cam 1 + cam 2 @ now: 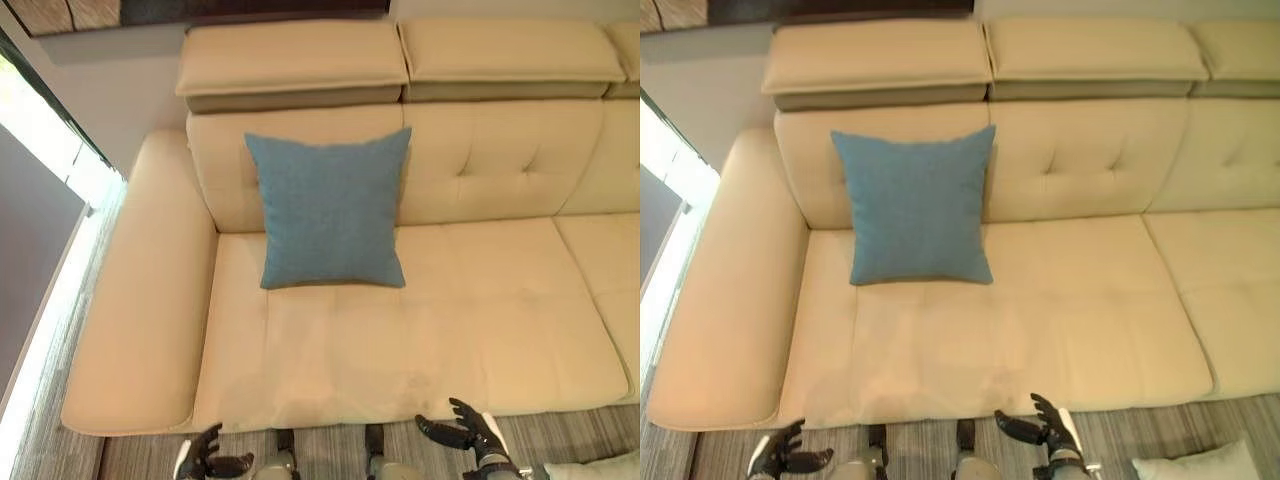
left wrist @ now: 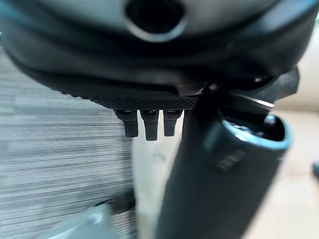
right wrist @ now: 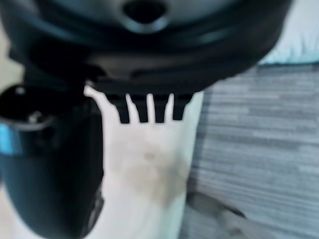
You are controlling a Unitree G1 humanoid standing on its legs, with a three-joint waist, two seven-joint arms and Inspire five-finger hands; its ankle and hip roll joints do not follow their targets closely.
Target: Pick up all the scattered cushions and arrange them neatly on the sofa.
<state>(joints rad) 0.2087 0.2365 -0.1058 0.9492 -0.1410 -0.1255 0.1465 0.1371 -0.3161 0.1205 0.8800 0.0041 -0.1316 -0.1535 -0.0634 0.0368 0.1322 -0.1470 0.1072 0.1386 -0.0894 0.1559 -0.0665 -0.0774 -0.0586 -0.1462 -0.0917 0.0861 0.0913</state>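
I see the blue cushion point(image 1: 330, 208) propped against the sofa point(image 1: 480, 310) back, a pale cushion point(image 1: 1188, 465) on the floor. My left hand point(image 1: 205, 455) and right hand point(image 1: 470, 432) hang loosely spread, empty. Stooping for it risks overbalancing.
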